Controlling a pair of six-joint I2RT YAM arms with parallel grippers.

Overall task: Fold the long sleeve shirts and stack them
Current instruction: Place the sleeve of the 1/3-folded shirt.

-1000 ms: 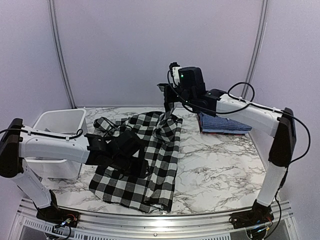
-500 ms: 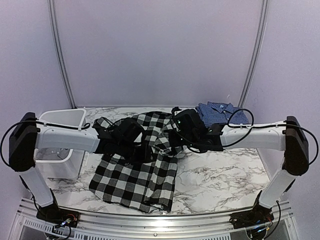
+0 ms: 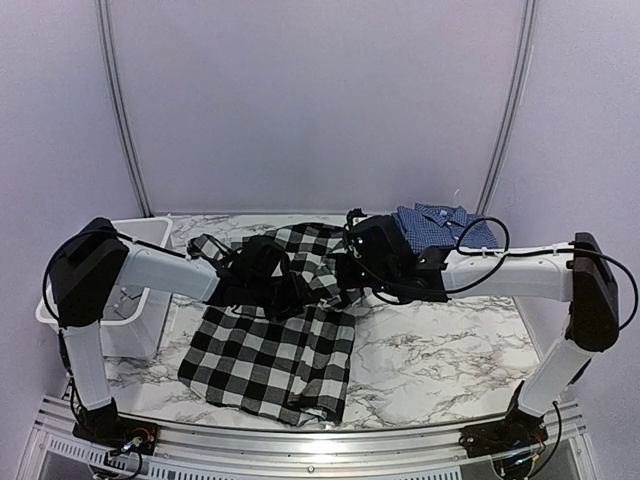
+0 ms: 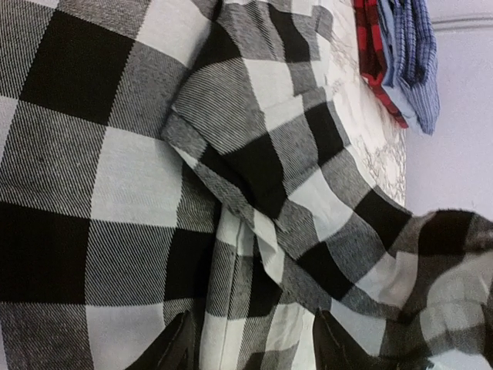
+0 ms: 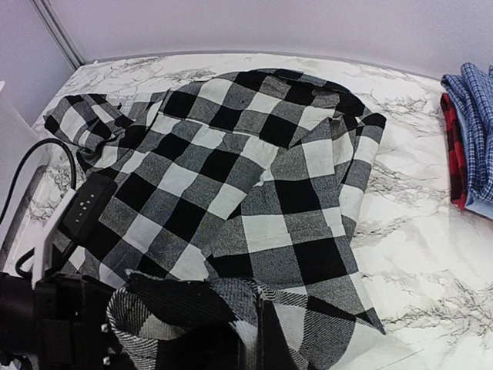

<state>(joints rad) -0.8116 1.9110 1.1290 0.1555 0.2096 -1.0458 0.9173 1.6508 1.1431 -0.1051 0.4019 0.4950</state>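
Observation:
The black-and-white buffalo-check shirt [image 3: 275, 345] lies spread over the table's left-centre, its upper part rumpled; no lettering shows. My left gripper [image 3: 268, 278] hovers low over the shirt's middle, open and empty, and its dark fingertips [image 4: 183, 348] straddle a seam of the check cloth [image 4: 115, 177]. My right gripper [image 3: 350, 272] is shut on a bunched fold of the check shirt [image 5: 231, 177], which drapes over its jaws at the bottom of the right wrist view. The blue fine-checked shirt [image 3: 440, 222] lies folded at the back right and also shows in the right wrist view [image 5: 474, 108].
A white plastic bin [image 3: 120, 300] stands at the table's left edge beside my left arm. A red checked cloth [image 5: 453, 154] lies under the blue shirt. Bare marble table [image 3: 450, 330] stretches right of the check shirt. The back wall is close behind.
My right gripper has come down from high at the back to a lower height above the table, bringing the shirt's edge with it. My left gripper has moved away from the near edge, over the shirt's middle.

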